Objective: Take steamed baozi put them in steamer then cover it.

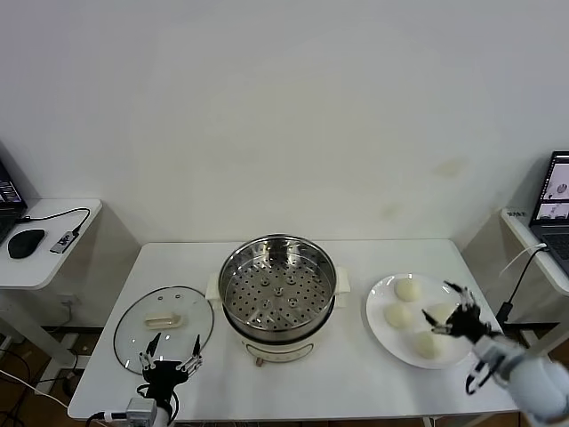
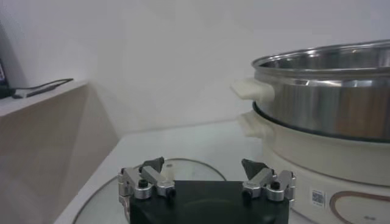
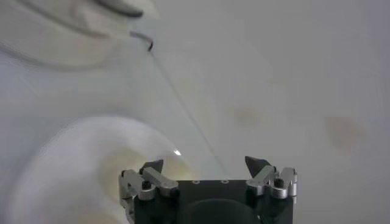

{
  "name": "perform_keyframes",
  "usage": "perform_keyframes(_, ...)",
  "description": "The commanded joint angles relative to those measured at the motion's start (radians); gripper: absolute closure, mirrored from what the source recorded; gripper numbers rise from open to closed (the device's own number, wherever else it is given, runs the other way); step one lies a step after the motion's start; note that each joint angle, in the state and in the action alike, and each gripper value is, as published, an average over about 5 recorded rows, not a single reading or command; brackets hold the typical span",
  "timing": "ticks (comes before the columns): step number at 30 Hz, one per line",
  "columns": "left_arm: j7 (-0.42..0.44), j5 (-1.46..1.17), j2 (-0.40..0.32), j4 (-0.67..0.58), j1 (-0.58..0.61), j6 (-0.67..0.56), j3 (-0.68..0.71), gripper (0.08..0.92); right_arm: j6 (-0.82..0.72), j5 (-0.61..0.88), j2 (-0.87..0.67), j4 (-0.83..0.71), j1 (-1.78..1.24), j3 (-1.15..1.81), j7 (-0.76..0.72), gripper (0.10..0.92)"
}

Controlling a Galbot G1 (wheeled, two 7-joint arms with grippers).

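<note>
A plain white wall fills the upper half of the head view, and below it we see one white worktop (image 1: pixel 356 374) carrying the steamer, cover and plate. We count four steamed baozi (image 1: pixel 407 290), all lying on one white plate (image 1: pixel 377 326) at the lower right of the frame. One steamer (image 1: pixel 277 286) stands at the centre, upright, its open mouth facing up and its perforated tray bare; its two side handles stick out toward frame left and frame right. One cover (image 1: pixel 164 327) lies flat at the lower left, touching the worktop, and its small cream handle has its long axis running left to right across the frame. We see two tools. The left tool (image 1: pixel 169 366) sits at the near edge of the cover, fingers spread wide and holding nothing. The right tool (image 1: pixel 460 320) hangs over the right side of the plate beside the buns, also spread apart and empty.
</note>
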Motion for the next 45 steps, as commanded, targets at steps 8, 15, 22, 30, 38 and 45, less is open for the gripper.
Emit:
perform_keyframes(8, -0.012, 0.045, 0.016, 0.008, -0.03, 0.018, -0.003, 0.177, -0.035, -0.013, -0.172, -0.329, 0.863, -0.814, -0.504, 0.203)
perform_keyframes(15, -0.013, 0.06, 0.013, 0.011, -0.029, -0.001, -0.01, 0.177, -0.045, 0.015, -0.066, -0.445, 1.002, -1.017, -0.529, 0.203)
perform_keyframes(22, -0.013, 0.061, 0.012, 0.007, -0.029, -0.009, -0.021, 0.177, -0.063, 0.011, 0.017, -0.525, 1.015, -1.08, -0.504, 0.203)
perform_keyframes(30, -0.013, 0.067, 0.015, 0.006, -0.021, -0.016, -0.032, 0.177, -0.078, -0.009, 0.1, -0.601, 1.001, -1.082, -0.466, 0.203)
perform_keyframes(38, -0.012, 0.071, 0.015, 0.006, -0.021, -0.034, -0.043, 0.177, -0.079, -0.029, 0.159, -0.664, 0.986, -1.058, -0.447, 0.203)
perform_keyframes(45, -0.012, 0.075, 0.016, 0.008, -0.023, -0.04, -0.045, 0.177, -0.085, -0.076, 0.189, -0.707, 0.978, -1.034, -0.432, 0.226)
